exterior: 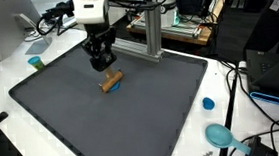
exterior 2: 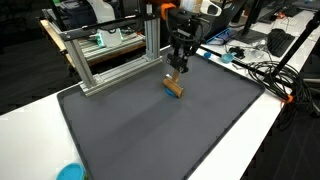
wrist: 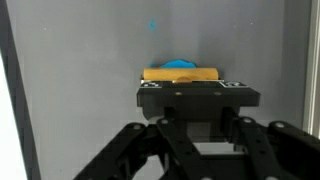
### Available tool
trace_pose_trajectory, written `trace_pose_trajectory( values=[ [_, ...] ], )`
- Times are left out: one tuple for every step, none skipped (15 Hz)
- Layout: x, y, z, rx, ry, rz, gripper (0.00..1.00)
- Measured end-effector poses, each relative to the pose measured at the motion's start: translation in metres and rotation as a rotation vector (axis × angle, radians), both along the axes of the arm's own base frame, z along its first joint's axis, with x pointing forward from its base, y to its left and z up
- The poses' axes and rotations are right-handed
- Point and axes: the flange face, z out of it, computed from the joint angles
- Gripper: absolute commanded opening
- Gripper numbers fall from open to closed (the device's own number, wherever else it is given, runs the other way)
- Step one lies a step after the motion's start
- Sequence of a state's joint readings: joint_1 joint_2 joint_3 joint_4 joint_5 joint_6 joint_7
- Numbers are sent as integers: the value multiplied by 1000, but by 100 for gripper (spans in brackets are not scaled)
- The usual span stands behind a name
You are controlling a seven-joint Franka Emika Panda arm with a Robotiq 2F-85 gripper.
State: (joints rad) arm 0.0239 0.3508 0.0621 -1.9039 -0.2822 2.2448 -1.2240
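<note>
Two small pieces, a teal dish [exterior: 220, 135] and a blue cap [exterior: 209, 104], are sitting nearest the camera in an exterior view, off the grey mat [exterior: 73, 123] at its 4 o'clock. The dish is empty. Farther in, the wooden block [exterior: 112, 82] is held on its side at 11 o'clock of the mat's centre, down on the flat sheet. You are hanging the gripper [exterior: 100, 64] claw-down, gripping the block. Its fingers are closed on the block, but how far apart they are cannot be told. Beyond, a teal cup [exterior: 35, 62] is standing at 10 o'clock, its inside hidden.
</note>
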Motion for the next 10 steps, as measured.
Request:
trace_pose_trajectory(
  values=[
    [1, 0, 0, -2, 2, -5, 22],
    [1, 0, 0, -3, 3, -10, 22],
    [2, 0, -1, -5, 4, -14, 22],
    [2, 0, -1, -7, 5, -17, 22],
    [2, 0, -1, -8, 5, -20, 22],
    [3, 0, -1, -10, 5, -22, 22],
    [3, 0, -1, -11, 6, -24, 22],
    [3, 0, -1, -13, 5, -27, 22],
    [3, 0, -1, -16, 4, -31, 22],
    [3, 0, -2, -20, 3, -35, 22]
  ],
)
